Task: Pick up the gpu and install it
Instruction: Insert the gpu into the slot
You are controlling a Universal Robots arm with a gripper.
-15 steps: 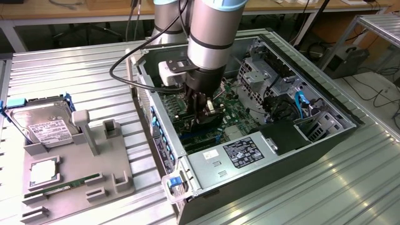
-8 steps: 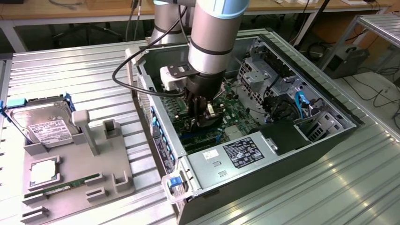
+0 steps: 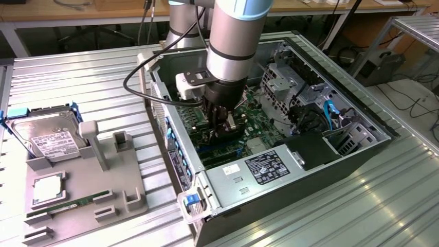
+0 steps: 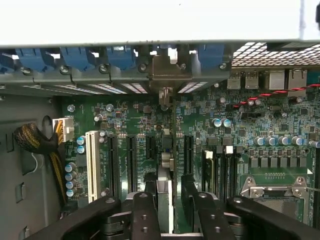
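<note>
The gpu [image 4: 165, 200] is held edge-on between the gripper's two black fingers [image 4: 145, 210], and it is lowered deep inside the open computer case [image 3: 357, 154]. The jaws are closed narrowly on the card, one finger pressed to each flat side. In the wrist view the card's thin edge is lined up over the green motherboard [image 4: 260, 135], among the long black slots [image 4: 131, 162] and well to the right of the white slot [image 4: 92, 165]. The card's silver bracket [image 4: 167, 70] is seen at the case's rear wall, between the blue clips [image 4: 120, 55]. In the exterior view the gripper [image 3: 225, 123] is sunk into the case, directly above the motherboard. Outside the case, on the exterior view's left, a grey holder tray [image 3: 89, 180] is seen with a silver hard drive [image 3: 48, 139] and a green memory stick [image 3: 69, 206] resting in it.
</note>
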